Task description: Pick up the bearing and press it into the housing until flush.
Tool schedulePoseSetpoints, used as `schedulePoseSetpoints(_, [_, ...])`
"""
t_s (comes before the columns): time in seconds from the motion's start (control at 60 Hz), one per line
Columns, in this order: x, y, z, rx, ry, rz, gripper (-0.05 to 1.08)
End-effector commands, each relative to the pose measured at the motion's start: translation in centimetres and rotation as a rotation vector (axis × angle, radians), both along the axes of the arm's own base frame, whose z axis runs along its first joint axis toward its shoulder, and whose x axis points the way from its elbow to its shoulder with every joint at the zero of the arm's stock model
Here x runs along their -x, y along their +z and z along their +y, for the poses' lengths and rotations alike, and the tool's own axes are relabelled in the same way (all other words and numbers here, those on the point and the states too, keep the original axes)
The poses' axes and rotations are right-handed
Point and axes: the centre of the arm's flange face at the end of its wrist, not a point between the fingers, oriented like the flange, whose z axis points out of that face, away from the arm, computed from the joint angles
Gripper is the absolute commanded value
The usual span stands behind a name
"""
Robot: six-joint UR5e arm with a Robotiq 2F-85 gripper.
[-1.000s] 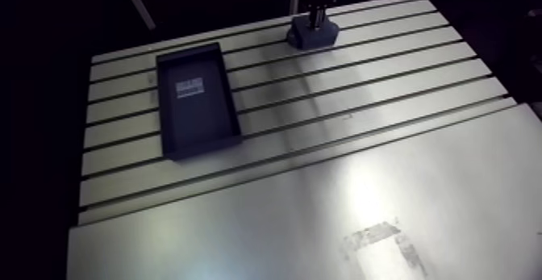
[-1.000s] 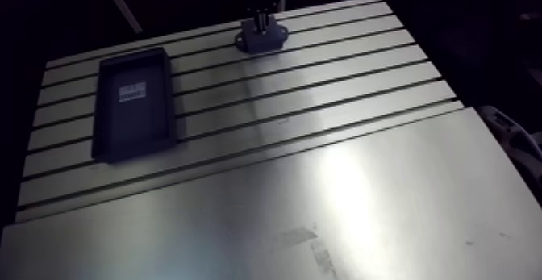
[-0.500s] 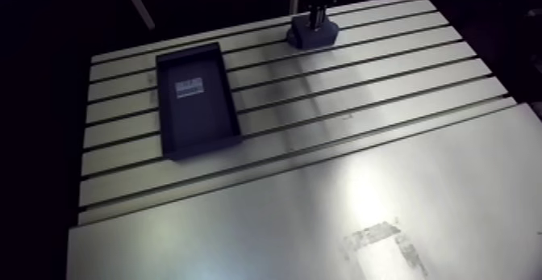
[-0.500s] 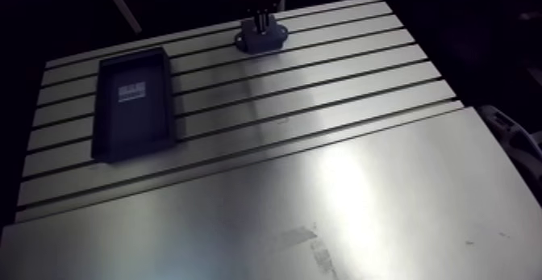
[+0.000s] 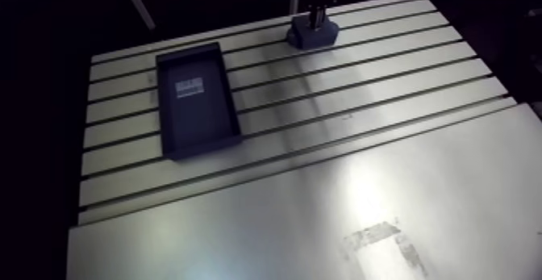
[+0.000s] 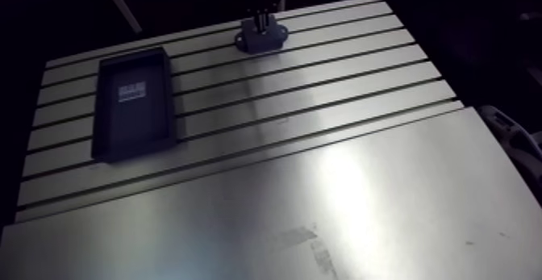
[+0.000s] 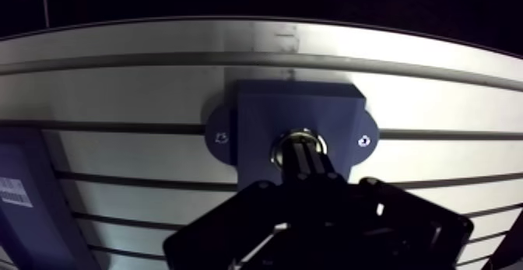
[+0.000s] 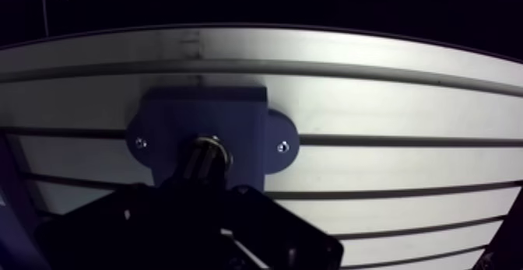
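Observation:
The dark blue housing (image 7: 257, 110), a block with two screwed ears, stands on the slotted table (image 5: 363, 81) near its far edge. The bearing (image 7: 300, 134) shows as a silver ring sitting in the housing's round bore. My gripper (image 7: 300, 153) comes straight down over it, its two fingers shut together into one dark column whose tips rest on the bearing inside the ring. How deep the bearing sits I cannot tell, since the fingers hide its middle. In the arm view the gripper (image 5: 317, 14) stands on top of the housing (image 5: 313, 35).
A dark rectangular tray (image 5: 164, 106) with a white label inside lies on the table to the left of the housing; its corner (image 7: 19, 199) shows beside the gripper in the wrist view. A smooth metal plate (image 5: 323, 219) covers the table's near part.

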Motion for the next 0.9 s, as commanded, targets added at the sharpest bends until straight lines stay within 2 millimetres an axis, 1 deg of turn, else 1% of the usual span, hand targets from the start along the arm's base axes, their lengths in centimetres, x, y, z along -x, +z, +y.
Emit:
schedulePoseSetpoints(0.017, [0.0,0.0,0.0,0.0,0.0,-0.001,1.08])
schedulePoseSetpoints(0.5, [0.0,0.2,-0.1,0.0,0.001,0.002,1.08])
schedulePoseSetpoints(0.6, [0.0,1.3,-0.1,-0.003,0.0,0.015,1.08])
schedulePoseSetpoints(0.617, [0.0,1.9,0.0,-0.006,0.0,0.021,1.08])
schedulePoseSetpoints(0.633, [0.0,1.9,0.0,-0.006,0.0,0.021,1.08])
schedulePoseSetpoints(0.667, [0.0,3.5,0.0,-0.012,0.0,0.039,1.08])
schedulePoseSetpoints(0.683, [0.0,3.5,0.0,-0.012,0.0,0.039,1.08])
schedulePoseSetpoints(0.7, [-0.1,4.0,0.0,-0.014,0.0,0.042,1.08])
schedulePoseSetpoints(0.783, [-0.3,4.8,-0.1,-0.016,0.001,0.045,1.08])
schedulePoseSetpoints(0.8, [-0.4,5.3,-0.1,-0.017,0.001,0.048,1.08])
schedulePoseSetpoints(0.9, [-0.7,5.4,-0.1,-0.019,-0.001,0.046,1.07])
